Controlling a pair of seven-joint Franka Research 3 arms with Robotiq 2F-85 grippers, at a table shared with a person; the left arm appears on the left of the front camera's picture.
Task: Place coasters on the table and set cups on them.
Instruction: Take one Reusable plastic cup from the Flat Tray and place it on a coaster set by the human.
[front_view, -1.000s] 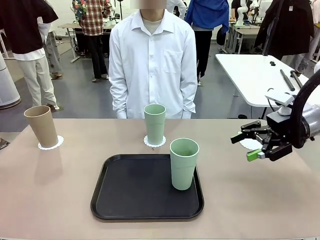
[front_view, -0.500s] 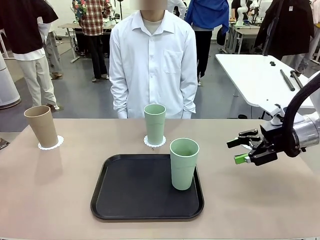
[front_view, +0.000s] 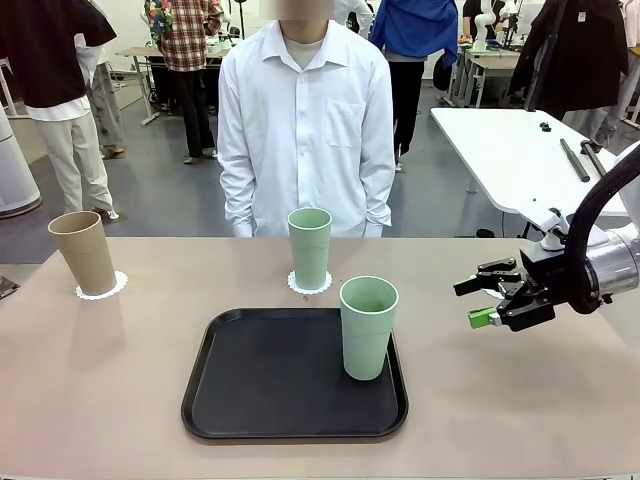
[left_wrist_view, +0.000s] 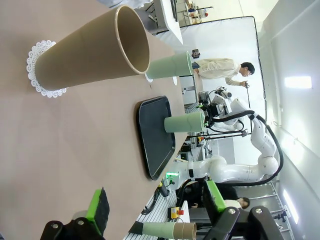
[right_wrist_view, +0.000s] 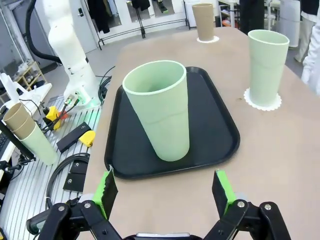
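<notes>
Cups come first: the mint cup (right_wrist_view: 159, 112) on the black tray (right_wrist_view: 215, 120) stands framed between the right gripper's (right_wrist_view: 165, 189) spread, empty fingers, near but not touching. It looks light, stiff and matte, and tall enough to tip, so a squeeze around the mid-height ridge seems safest. Beyond, the left gripper (left_wrist_view: 155, 205) is likewise spread and empty, facing the tan cup (left_wrist_view: 90, 52) on its coaster (left_wrist_view: 31, 62) at the table's (front_view: 100, 380) far left. The front view adds the second mint cup (front_view: 309, 245) on a doily at far centre, and places the right gripper well right of the tray.
</notes>
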